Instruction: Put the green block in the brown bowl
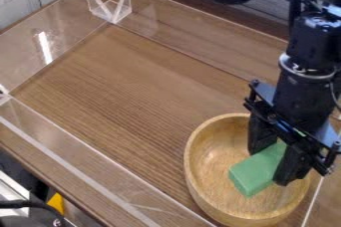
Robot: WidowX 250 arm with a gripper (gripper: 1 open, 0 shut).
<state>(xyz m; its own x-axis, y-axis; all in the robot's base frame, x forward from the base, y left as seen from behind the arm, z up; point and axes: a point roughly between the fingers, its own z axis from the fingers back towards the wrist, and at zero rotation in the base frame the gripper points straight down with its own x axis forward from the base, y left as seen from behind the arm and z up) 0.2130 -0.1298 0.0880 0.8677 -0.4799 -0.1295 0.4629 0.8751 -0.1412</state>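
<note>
Fingers w/ green block btwn, over brown bowl.

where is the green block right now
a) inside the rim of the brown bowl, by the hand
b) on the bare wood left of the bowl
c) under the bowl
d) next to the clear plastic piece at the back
a, the green block shows within the rim of the brown bowl, right by the hand's dark fingers

Claw grips green block over bowl.
</note>
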